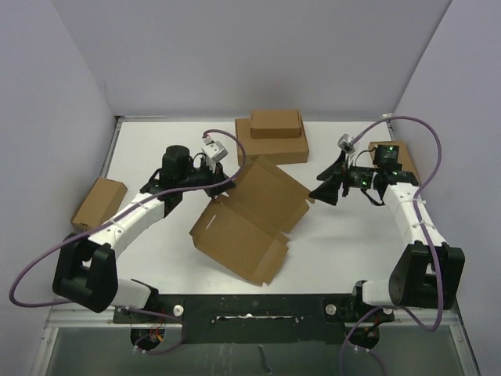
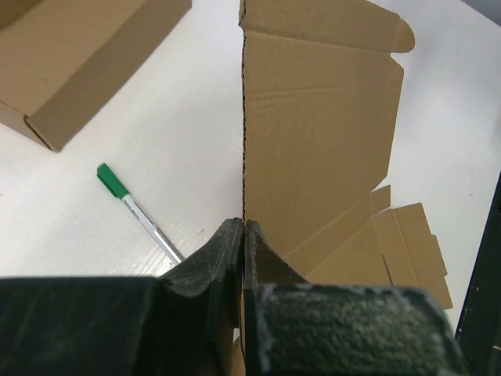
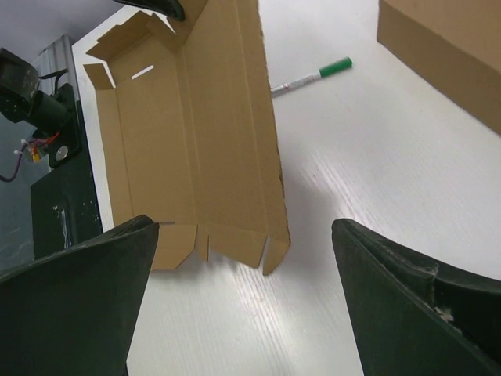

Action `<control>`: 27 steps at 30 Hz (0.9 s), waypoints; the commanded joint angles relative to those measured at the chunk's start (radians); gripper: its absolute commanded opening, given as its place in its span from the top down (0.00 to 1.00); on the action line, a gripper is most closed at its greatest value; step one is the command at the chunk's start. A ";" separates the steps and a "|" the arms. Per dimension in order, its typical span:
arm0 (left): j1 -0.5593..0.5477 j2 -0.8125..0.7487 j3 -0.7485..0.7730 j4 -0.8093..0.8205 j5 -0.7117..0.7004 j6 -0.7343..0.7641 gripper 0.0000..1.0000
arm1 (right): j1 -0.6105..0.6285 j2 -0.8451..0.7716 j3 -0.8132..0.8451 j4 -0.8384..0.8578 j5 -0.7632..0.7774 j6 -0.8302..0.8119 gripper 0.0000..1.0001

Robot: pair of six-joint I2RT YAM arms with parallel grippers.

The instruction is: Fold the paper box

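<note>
The paper box (image 1: 249, 223) is an unfolded brown cardboard die-cut with side flaps, in the middle of the table. Its near half is tilted and its far panel (image 1: 270, 192) is raised at an angle. My left gripper (image 1: 231, 182) is shut on that panel's left edge. In the left wrist view the fingers (image 2: 227, 243) pinch the thin corrugated edge of the paper box (image 2: 321, 133), which stands upright. My right gripper (image 1: 322, 192) is open just right of the box, touching nothing. In the right wrist view the right gripper (image 3: 243, 235) is spread wide before the paper box (image 3: 196, 133).
Two stacked brown boxes (image 1: 274, 137) sit at the back centre. A small brown box (image 1: 99, 201) lies at the left edge, and another (image 1: 395, 157) behind the right arm. A green-capped pen (image 2: 137, 211) lies on the table beyond the raised panel, near a brown box (image 2: 70, 63).
</note>
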 commanded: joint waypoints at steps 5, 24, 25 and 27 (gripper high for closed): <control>-0.006 -0.123 -0.013 0.104 -0.007 0.037 1.00 | 0.189 0.118 0.275 -0.193 0.049 -0.157 0.02; -0.036 -0.151 -0.031 0.148 0.022 0.025 1.00 | 0.199 0.122 0.141 -0.083 0.025 -0.085 0.17; -0.036 -0.151 -0.031 0.148 0.021 0.025 1.00 | 0.200 0.120 0.139 -0.080 0.017 -0.083 0.20; -0.036 -0.151 -0.031 0.148 0.023 0.024 1.00 | 0.200 0.122 0.132 -0.065 0.005 -0.068 0.27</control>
